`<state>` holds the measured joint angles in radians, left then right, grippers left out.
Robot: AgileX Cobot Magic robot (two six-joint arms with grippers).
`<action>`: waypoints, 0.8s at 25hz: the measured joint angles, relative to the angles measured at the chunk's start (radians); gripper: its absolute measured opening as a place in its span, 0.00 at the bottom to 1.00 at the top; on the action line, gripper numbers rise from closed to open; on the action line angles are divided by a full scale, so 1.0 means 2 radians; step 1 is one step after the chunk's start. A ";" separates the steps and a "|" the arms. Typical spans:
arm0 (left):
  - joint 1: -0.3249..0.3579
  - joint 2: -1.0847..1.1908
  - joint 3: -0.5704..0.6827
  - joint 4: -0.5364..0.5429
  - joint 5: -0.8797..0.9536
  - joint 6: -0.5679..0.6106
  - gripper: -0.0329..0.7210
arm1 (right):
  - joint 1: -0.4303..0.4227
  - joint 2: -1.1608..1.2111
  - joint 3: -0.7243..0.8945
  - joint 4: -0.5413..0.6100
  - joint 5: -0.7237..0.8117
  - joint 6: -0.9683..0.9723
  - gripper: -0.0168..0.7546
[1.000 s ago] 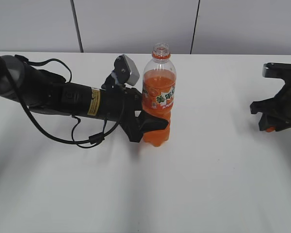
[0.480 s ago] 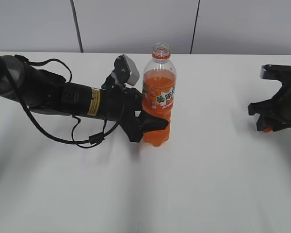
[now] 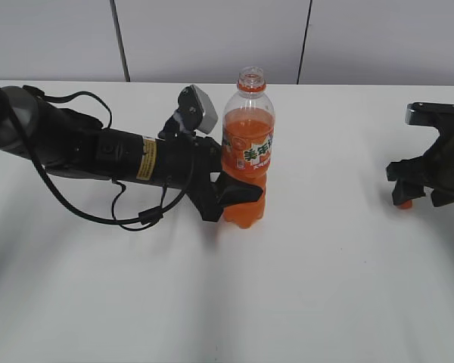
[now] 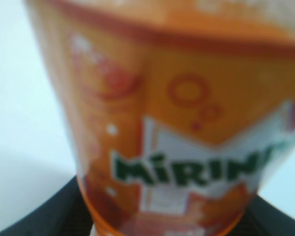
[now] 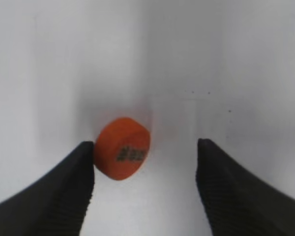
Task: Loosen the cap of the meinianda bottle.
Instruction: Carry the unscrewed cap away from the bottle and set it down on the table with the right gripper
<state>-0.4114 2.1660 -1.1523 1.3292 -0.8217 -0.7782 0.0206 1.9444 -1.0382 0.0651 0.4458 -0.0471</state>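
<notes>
The meinianda bottle [image 3: 247, 151] stands upright on the white table with its mouth uncapped. It fills the left wrist view [image 4: 177, 123]. My left gripper [image 3: 231, 200] is shut on the bottle's lower body. The orange cap [image 5: 122, 147] lies on the table at the far right, tilted, with dark print on its top; it also shows in the exterior view [image 3: 404, 203]. My right gripper [image 5: 145, 182] is open around it, the left finger touching the cap's side, the right finger well apart. The right gripper [image 3: 424, 189] sits low at the table's right.
The white table [image 3: 303, 287] runs to a grey panelled wall at the back. The left arm with its black cables [image 3: 98, 159] lies across the table's left side.
My right gripper has opened; the orange cap now lies free on the table below it. The left gripper and bottle have not moved.
</notes>
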 joint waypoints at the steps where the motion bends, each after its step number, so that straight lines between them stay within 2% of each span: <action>1: 0.000 0.000 0.000 0.000 0.000 0.000 0.59 | 0.000 0.000 0.000 0.000 0.000 0.000 0.63; 3: 0.000 0.000 0.000 0.000 0.000 0.000 0.59 | 0.000 0.000 0.000 0.000 0.001 0.000 0.73; 4: 0.000 0.000 0.000 0.000 0.000 0.000 0.59 | 0.000 0.000 0.000 0.000 0.001 0.000 0.75; 20: 0.000 0.000 0.000 0.000 0.000 0.000 0.59 | 0.000 0.000 0.000 0.019 -0.014 -0.001 0.72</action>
<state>-0.4114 2.1660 -1.1523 1.3292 -0.8208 -0.7782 0.0206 1.9444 -1.0382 0.1034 0.4178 -0.0482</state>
